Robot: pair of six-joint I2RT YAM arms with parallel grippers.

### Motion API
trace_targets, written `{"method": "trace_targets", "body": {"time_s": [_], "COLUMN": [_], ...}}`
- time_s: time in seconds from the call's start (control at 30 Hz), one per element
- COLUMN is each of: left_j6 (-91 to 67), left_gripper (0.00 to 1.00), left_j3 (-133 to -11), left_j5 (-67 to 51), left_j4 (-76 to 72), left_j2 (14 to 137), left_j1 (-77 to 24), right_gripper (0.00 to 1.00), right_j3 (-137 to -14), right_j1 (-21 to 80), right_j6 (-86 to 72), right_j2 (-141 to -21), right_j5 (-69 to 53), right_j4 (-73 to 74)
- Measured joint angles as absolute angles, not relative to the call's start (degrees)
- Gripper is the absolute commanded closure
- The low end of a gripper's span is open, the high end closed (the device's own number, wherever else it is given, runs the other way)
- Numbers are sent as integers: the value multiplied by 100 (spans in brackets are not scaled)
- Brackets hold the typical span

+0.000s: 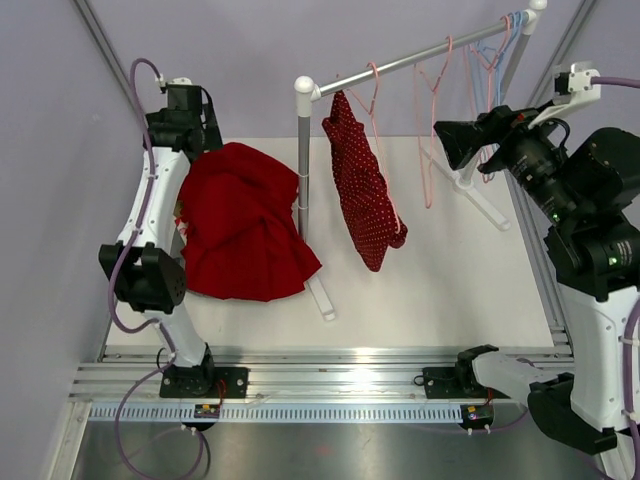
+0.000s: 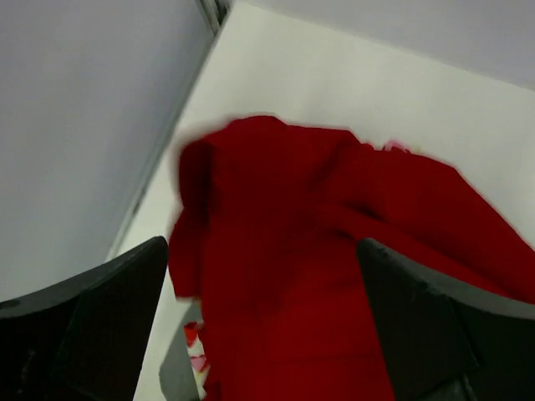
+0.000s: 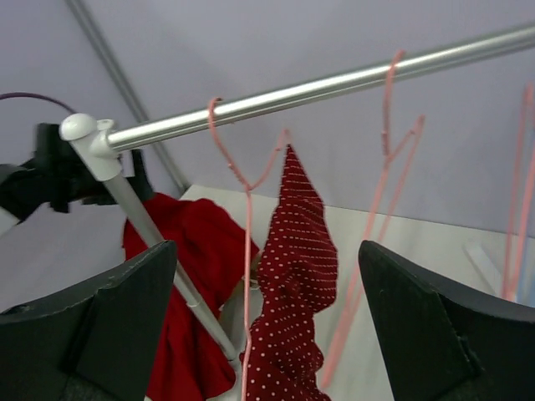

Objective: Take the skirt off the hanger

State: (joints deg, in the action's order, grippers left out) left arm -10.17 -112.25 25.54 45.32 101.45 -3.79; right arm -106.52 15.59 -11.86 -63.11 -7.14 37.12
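A dark red skirt with white polka dots (image 1: 362,190) hangs from a pink hanger (image 1: 378,100) on the metal rod (image 1: 410,62). It is held by its top corner and droops down over the table. In the right wrist view the skirt (image 3: 299,276) hangs beside the hanger's wire (image 3: 247,251). My right gripper (image 1: 442,143) is open and empty, level with the skirt and to its right, apart from it (image 3: 267,330). My left gripper (image 1: 192,135) is open and empty above a plain red garment (image 1: 240,225), which fills the left wrist view (image 2: 334,267) between the fingers (image 2: 92,326).
The rack's white post (image 1: 303,150) stands between the red garment and the skirt, with its foot (image 1: 322,298) on the white table (image 1: 450,280). Several empty pink hangers (image 1: 428,130) and blue hangers (image 1: 510,30) hang further right. Purple walls close in both sides.
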Motion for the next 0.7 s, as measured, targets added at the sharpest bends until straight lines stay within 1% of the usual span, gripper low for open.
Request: {"method": "trace_targets", "body": {"time_s": [0.1,0.17,0.27,0.4,0.53,0.6,0.67,0.7], "left_j6": [-1350,-1490,-1660,-1876,-2073,-2171,-2250,-2274], "left_gripper": [1,1,1,1,1,1,1,1], "left_j3": [-10884,-10136,-9076,-8184,-7432,-7061,-6720,-6569], "left_j5": [2405,2307,2180,2117,2073,2049,2008,1986], "left_j4": [4722,4654,4707,4504,4316,4274,4274,4294], "left_j2": [10294,9887,8864,7113,5789,5411,5264,5216], "left_j1": [-408,-449,-574,-928,-1186,-1199,-1201,-1205], "right_gripper": [4,5,7,9,9,11,18,34], "right_j3": [-10750,-10792,-10886,-10890,-10844,-10704,-10597,-10549], "right_j1": [1559,1559,1597,1870,2298,2456,2519,2528], "right_j6": [-1197,-1223,-1282,-1310,-1310,-1334,-1365,-1389], "right_j2": [-6632,-6938,-7546,-8329,-8643,-8630,-8613,-8608], "right_j5": [-1350,-1614,-1918,-1955,-1863,-1822,-1778,-1743], "right_j4": [3472,3361,3295,3310,3369,3343,3249,3214]}}
